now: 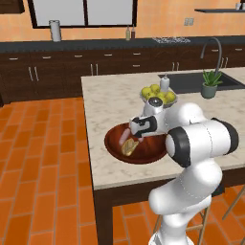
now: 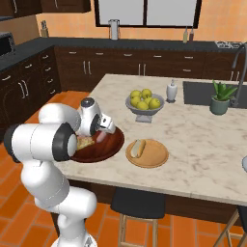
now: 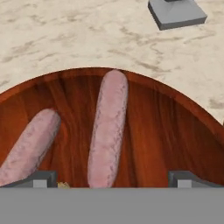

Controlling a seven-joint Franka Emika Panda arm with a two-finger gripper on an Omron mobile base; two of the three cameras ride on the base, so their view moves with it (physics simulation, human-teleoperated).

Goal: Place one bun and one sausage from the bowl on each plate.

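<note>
The dark reddish-brown bowl (image 1: 154, 146) (image 2: 110, 144) (image 3: 162, 127) sits near the island's front edge. Inside it lie two pink sausages, one in the middle (image 3: 108, 129) and one further left (image 3: 30, 146), and a tan bun (image 1: 129, 148) (image 2: 86, 143). My gripper (image 1: 131, 135) (image 2: 100, 132) (image 3: 111, 180) hangs low over the bowl, open, its fingertips (image 3: 40, 178) on either side of the middle sausage's near end without touching it. The orange-tan plate (image 2: 157, 157) to the right of the bowl carries a pale bun (image 2: 137, 148). A sliver of the grey plate (image 2: 245, 164) shows at the right edge.
A grey footed bowl of yellow-green fruit (image 1: 159, 94) (image 2: 143, 103) stands just behind the brown bowl; its foot (image 3: 177, 14) shows in the hand view. A white dispenser (image 2: 171, 91), a potted plant (image 2: 220, 100) and the sink lie further back. A stool stands under the island's front edge.
</note>
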